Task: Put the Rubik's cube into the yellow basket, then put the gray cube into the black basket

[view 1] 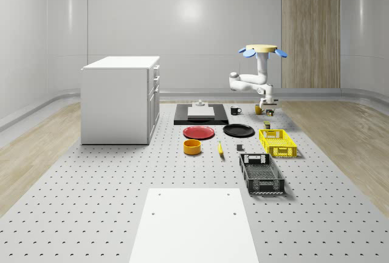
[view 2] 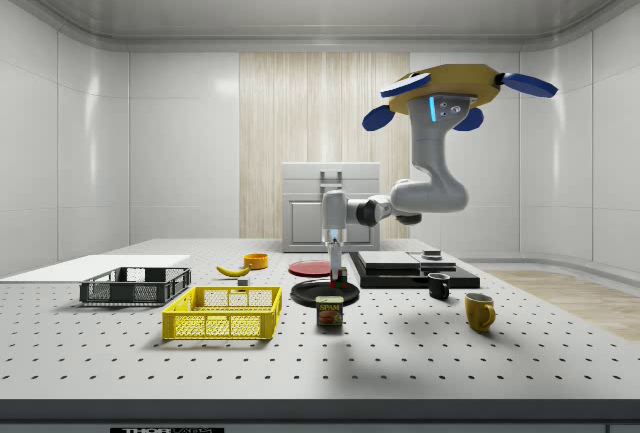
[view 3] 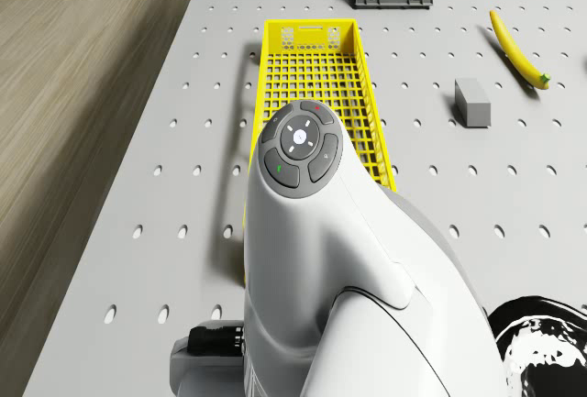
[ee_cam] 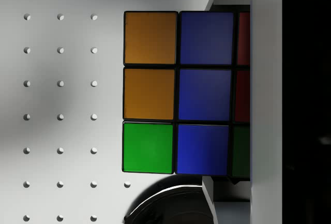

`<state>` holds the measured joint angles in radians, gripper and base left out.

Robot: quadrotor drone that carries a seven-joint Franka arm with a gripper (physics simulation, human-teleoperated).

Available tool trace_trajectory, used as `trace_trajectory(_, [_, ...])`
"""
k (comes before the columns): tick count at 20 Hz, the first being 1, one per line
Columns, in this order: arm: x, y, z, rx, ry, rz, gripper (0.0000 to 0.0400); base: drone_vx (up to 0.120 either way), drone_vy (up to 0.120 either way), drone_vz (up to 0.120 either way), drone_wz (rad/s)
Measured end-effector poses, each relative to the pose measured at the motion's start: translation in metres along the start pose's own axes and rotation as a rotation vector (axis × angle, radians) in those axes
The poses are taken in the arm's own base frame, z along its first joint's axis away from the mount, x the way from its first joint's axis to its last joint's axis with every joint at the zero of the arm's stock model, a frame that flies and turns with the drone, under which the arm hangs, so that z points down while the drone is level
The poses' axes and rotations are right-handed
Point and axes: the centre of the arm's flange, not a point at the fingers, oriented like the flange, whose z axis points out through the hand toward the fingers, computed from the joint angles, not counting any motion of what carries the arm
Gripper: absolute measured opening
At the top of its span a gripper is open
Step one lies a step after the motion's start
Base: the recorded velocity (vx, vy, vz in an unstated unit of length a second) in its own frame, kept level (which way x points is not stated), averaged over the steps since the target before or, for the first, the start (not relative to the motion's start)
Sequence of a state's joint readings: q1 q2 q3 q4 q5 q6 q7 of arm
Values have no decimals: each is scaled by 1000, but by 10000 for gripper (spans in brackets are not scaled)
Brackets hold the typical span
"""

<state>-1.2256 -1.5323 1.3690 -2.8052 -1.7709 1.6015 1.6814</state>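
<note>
The drone [view 1: 262,50] hovers over the far right of the table, beyond the yellow basket [view 1: 278,143]. Its arm [view 3: 303,259] reaches down, and the gripper [view 2: 336,271] is shut on the Rubik's cube [view 2: 340,277], just above the table beside the black plate [view 2: 325,295]. In the wrist view the Rubik's cube [ee_cam: 176,92] shows orange, blue and green squares close up. The gray cube [view 1: 240,148] lies on the table between the banana and the yellow basket [view 3: 312,85]. The black basket [view 1: 261,174] stands nearer the front, past the yellow one.
A spam can [view 2: 330,311], a yellow mug [view 2: 480,311] and a black mug [view 2: 438,286] stand near the gripper. A banana [view 1: 220,149], orange bowl [view 1: 192,147] and red plate [view 1: 199,132] lie mid-table. A white cabinet [view 1: 121,99] stands at the whole-scene view's left.
</note>
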Motion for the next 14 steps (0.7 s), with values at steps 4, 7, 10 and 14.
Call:
trace_trajectory(4, [0, 0, 0, 0, 0, 0, 323, 120, 0, 0, 0])
trace_trajectory(7, [0, 0, 0, 0, 0, 0, 323, 120, 0, 0, 0])
trace_trajectory(10, [0, 0, 0, 0, 0, 0, 323, 120, 0, 0, 0])
trace_trajectory(14, [0, 0, 0, 0, 0, 0, 323, 120, 0, -40, 0])
